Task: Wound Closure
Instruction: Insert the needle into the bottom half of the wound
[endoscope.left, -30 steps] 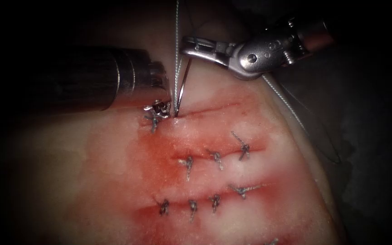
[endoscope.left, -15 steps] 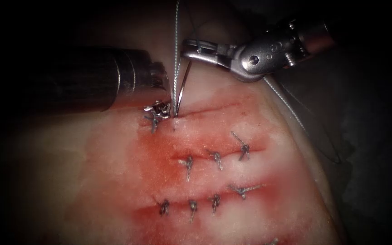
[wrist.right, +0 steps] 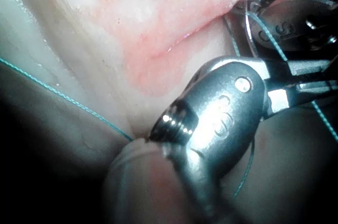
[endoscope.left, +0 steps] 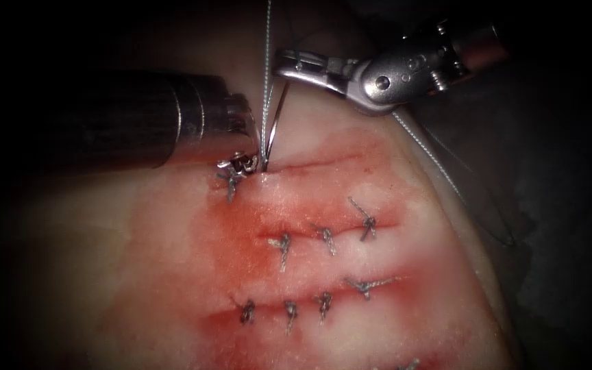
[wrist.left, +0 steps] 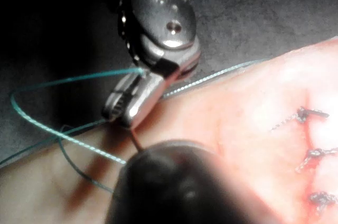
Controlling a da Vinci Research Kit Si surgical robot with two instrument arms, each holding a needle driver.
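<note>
My right tool (endoscope.left: 288,65) comes in from the upper right, its jaws shut on the curved needle (endoscope.left: 277,127) near its tail end. The needle hangs down and its lower part goes into the tissue (endoscope.left: 138,260) at the left end of the top cut (endoscope.left: 316,164). My left tool (endoscope.left: 238,164) lies in from the left, its tip on the tissue just left of the needle's entry. Thread (endoscope.left: 267,62) rises straight up from there. The left wrist view shows the right tool (wrist.left: 132,100) over the needle (wrist.left: 136,142) and teal thread (wrist.left: 63,81).
A tied stitch (endoscope.left: 231,185) sits by the left tool's tip. Two lower cuts carry several tied stitches (endoscope.left: 327,240), amid red fluid (endoscope.left: 241,240). A strand of thread (endoscope.left: 440,164) runs down over the tissue's right edge onto the dark cloth.
My right tool has shifted slightly upward with the needle, which still stands in the tissue. The left tool has not moved.
</note>
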